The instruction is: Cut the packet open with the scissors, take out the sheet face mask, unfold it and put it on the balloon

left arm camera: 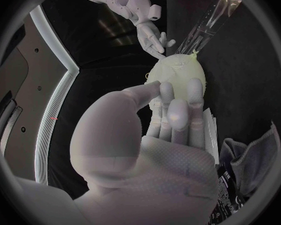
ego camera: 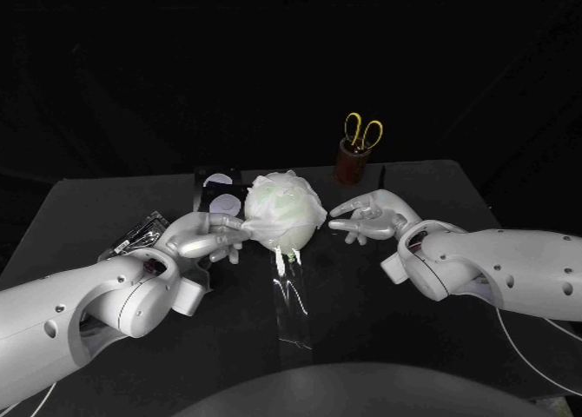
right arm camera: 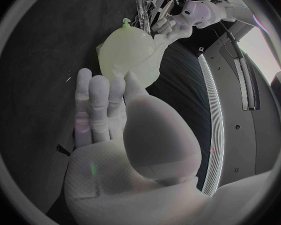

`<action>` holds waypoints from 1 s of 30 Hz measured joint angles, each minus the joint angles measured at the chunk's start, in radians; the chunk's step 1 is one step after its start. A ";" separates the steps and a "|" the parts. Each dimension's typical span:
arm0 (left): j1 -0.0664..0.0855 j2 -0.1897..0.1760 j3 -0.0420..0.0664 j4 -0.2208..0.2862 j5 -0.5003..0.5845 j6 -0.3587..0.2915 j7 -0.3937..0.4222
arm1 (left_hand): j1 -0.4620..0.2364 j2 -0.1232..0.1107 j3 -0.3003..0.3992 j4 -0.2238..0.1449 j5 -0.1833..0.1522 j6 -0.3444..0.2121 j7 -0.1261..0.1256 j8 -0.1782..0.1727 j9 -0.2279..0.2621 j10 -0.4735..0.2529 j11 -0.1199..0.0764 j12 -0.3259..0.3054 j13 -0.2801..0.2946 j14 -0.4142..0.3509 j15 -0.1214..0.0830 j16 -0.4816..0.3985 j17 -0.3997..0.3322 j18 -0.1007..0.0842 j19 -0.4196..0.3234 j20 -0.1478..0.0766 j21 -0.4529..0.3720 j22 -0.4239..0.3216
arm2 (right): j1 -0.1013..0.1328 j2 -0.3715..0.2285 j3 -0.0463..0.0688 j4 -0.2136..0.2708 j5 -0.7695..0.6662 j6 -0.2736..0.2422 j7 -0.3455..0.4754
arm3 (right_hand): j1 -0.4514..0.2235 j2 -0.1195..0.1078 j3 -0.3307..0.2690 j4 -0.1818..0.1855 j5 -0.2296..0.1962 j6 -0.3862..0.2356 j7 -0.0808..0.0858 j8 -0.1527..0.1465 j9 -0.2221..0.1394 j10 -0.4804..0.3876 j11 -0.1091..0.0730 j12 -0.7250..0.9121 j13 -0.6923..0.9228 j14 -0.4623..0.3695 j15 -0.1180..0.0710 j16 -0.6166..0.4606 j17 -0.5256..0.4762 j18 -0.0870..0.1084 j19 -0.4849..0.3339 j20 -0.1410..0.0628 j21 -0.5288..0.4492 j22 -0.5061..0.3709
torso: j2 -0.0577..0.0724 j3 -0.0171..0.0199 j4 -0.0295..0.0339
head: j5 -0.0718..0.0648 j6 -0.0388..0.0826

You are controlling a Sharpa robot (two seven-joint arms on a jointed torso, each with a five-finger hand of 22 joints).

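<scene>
A pale green balloon (ego camera: 285, 208) stands mid-table with the wrinkled white sheet mask (ego camera: 281, 193) draped over it; thin ends hang below it. My left hand (ego camera: 210, 234) holds the mask at the balloon's left side. My right hand (ego camera: 373, 217) is at the balloon's right side, fingers pointing at it. In the left wrist view one fingertip of the right hand (left arm camera: 147, 30) meets the balloon (left arm camera: 178, 77). The balloon (right arm camera: 128, 50) sits just past my right hand (right arm camera: 109, 115). Yellow-handled scissors (ego camera: 362, 132) stand in a brown holder at the back.
The opened packet (ego camera: 141, 233) lies at the left, beside my left wrist. A black card with white ovals (ego camera: 220, 191) stands behind the left hand. A clear plastic strip (ego camera: 288, 304) runs from under the balloon toward the front edge.
</scene>
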 measured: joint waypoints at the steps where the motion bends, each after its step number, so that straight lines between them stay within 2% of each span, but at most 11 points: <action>1: 0.000 -0.001 0.000 0.004 0.001 0.005 0.002 | 0.000 0.000 -0.001 -0.001 0.000 0.000 0.000 0.000 0.000 -0.007 0.001 0.000 0.000 -0.026 0.003 -0.015 -0.032 0.000 -0.007 0.004 -0.004 0.000 | -0.001 0.003 0.000 -0.002 -0.003 0.000 -0.004 | 0.000 0.000 -0.001 0.000 0.000 0.000 0.000 0.000 0.000 0.000 0.000 0.025 0.027 0.000 0.000 0.015 0.013 0.000 -0.002 0.002 0.005 0.004 | 0.000 0.0000 0.0000 | 0.000 0.000; 4: 0.000 -0.003 0.000 0.012 0.005 0.016 0.007 | 0.003 0.009 -0.010 -0.004 0.000 0.000 0.000 -0.009 0.000 -0.058 0.011 -0.005 -0.002 -0.209 0.018 -0.140 -0.223 0.000 -0.070 0.020 -0.038 -0.012 | -0.003 0.008 0.000 -0.005 -0.009 -0.001 -0.011 | 0.008 0.008 -0.015 0.001 0.000 -0.001 -0.001 0.000 -0.001 0.009 0.005 0.096 0.106 0.000 0.000 0.064 0.055 -0.002 -0.005 -0.002 0.021 0.020 | 0.000 0.0000 0.0005 | -0.001 0.000; 6: 0.000 -0.004 0.000 0.017 0.009 0.024 0.010 | 0.005 0.013 -0.012 -0.006 0.000 -0.005 0.005 -0.011 0.001 -0.097 0.023 -0.023 -0.014 -0.270 0.029 -0.190 -0.261 0.000 -0.106 0.033 -0.063 -0.021 | -0.004 0.013 0.000 -0.007 -0.012 -0.001 -0.016 | 0.013 0.013 -0.026 0.002 0.000 -0.001 -0.001 0.000 -0.004 0.009 0.005 0.128 0.142 -0.001 0.001 0.090 0.074 -0.006 -0.015 0.001 0.033 0.032 | 0.000 -0.0001 0.0005 | -0.002 -0.001; 7: 0.000 -0.005 0.000 0.019 0.011 0.027 0.011 | 0.009 0.017 -0.015 -0.009 0.000 -0.009 0.009 -0.015 0.035 -0.116 0.030 -0.035 -0.024 -0.294 0.037 -0.214 -0.278 -0.001 -0.123 0.041 -0.075 -0.024 | -0.005 0.014 0.000 -0.007 -0.013 -0.001 -0.017 | 0.013 0.013 -0.028 0.003 0.000 -0.001 -0.001 0.002 -0.004 0.009 0.005 0.136 0.152 -0.002 0.002 0.097 0.077 -0.006 -0.016 0.002 0.036 0.035 | 0.000 -0.0001 0.0004 | -0.002 -0.001; 11: 0.000 -0.009 0.000 0.028 0.022 0.038 0.020 | 0.013 0.021 -0.018 -0.012 0.000 -0.009 0.009 -0.015 0.036 -0.149 0.044 -0.063 -0.044 -0.318 0.050 -0.243 -0.300 -0.002 -0.140 0.052 -0.087 -0.030 | -0.007 0.018 0.000 -0.013 -0.017 0.001 -0.024 | 0.012 0.013 -0.034 0.001 0.000 -0.004 0.001 0.004 -0.005 0.009 0.005 0.148 0.170 -0.002 0.002 0.110 0.085 -0.006 -0.019 -0.002 0.039 0.042 | 0.000 -0.0003 0.0004 | -0.003 -0.003; 13: 0.000 -0.010 0.000 0.032 0.030 0.043 0.026 | 0.012 0.022 -0.016 -0.010 0.000 -0.008 0.013 -0.015 0.035 -0.203 0.067 -0.111 -0.070 -0.361 0.066 -0.275 -0.316 -0.002 -0.170 0.056 -0.107 -0.038 | -0.007 0.019 0.000 -0.015 -0.018 0.001 -0.026 | 0.017 0.018 -0.039 0.004 0.000 -0.004 0.002 0.004 -0.005 0.009 0.005 0.157 0.178 -0.002 0.002 0.119 0.093 -0.007 -0.023 0.002 0.047 0.046 | 0.000 -0.0003 0.0004 | -0.004 -0.004; 15: 0.000 -0.012 0.000 0.036 0.042 0.049 0.034 | 0.015 0.026 -0.016 -0.011 0.000 -0.008 0.041 -0.020 0.036 -0.236 0.093 -0.185 -0.125 -0.381 0.086 -0.296 -0.334 -0.003 -0.190 0.062 -0.117 -0.041 | -0.008 0.021 0.000 -0.018 -0.019 0.002 -0.029 | 0.018 0.019 -0.043 0.003 0.000 -0.005 0.002 0.004 -0.006 0.009 0.005 0.159 0.184 -0.002 0.002 0.119 0.094 -0.007 -0.024 0.002 0.047 0.049 | 0.000 -0.0002 0.0002 | -0.004 -0.005; 18: 0.000 -0.013 0.000 0.040 0.059 0.058 0.045 | 0.026 0.037 -0.023 -0.024 0.000 -0.014 0.062 -0.026 0.036 -0.222 0.114 -0.307 -0.233 -0.352 0.104 -0.298 -0.363 -0.003 -0.189 0.063 -0.097 -0.028 | -0.009 0.022 0.000 -0.020 -0.020 0.003 -0.031 | 0.018 0.019 -0.049 0.005 0.000 -0.008 0.005 0.004 -0.006 0.008 0.005 0.159 0.184 -0.002 0.002 0.122 0.093 -0.007 -0.030 0.002 0.050 0.052 | 0.000 -0.0002 -0.0005 | -0.004 -0.006; 22: 0.000 -0.013 0.000 0.045 0.087 0.070 0.062 | 0.027 0.039 -0.013 -0.033 0.000 -0.010 0.075 -0.027 0.036 -0.147 0.120 -0.463 -0.383 -0.286 0.106 -0.343 -0.430 -0.004 -0.175 0.077 -0.073 -0.011 | -0.012 0.025 0.000 -0.022 -0.020 0.003 -0.032 | 0.022 0.023 -0.058 0.003 0.000 -0.016 0.006 0.004 -0.008 -0.002 0.012 0.159 0.189 -0.009 0.009 0.127 0.087 -0.007 -0.039 0.003 0.055 0.059 | -0.001 0.0002 -0.0012 | -0.004 -0.007; 26: 0.000 -0.013 0.000 0.046 0.116 0.080 0.077 | 0.023 0.044 -0.002 -0.033 -0.003 -0.028 0.095 -0.022 0.035 -0.091 0.122 -0.551 -0.468 -0.234 0.101 -0.373 -0.476 -0.003 -0.165 0.088 -0.063 -0.005 | -0.014 0.030 0.000 -0.023 -0.016 0.003 -0.032 | 0.021 0.023 -0.067 0.005 0.000 -0.017 0.006 0.004 -0.008 -0.007 0.015 0.159 0.189 -0.016 0.009 0.131 0.086 -0.008 -0.043 0.007 0.055 0.062 | -0.001 0.0004 -0.0015 | -0.006 -0.006; 30: -0.001 -0.013 0.000 0.047 0.149 0.089 0.090 | 0.017 0.062 0.014 -0.017 -0.004 -0.071 0.098 0.020 0.035 -0.057 0.123 -0.594 -0.512 -0.194 0.099 -0.373 -0.498 0.009 -0.150 0.087 -0.056 -0.005 | -0.016 0.039 0.000 -0.025 -0.009 0.003 -0.031 | 0.028 0.029 -0.067 0.005 0.000 -0.017 0.006 0.004 -0.009 -0.007 0.015 0.162 0.196 -0.016 0.009 0.135 0.089 -0.008 -0.048 0.005 0.061 0.064 | -0.001 0.0004 -0.0016 | -0.008 -0.005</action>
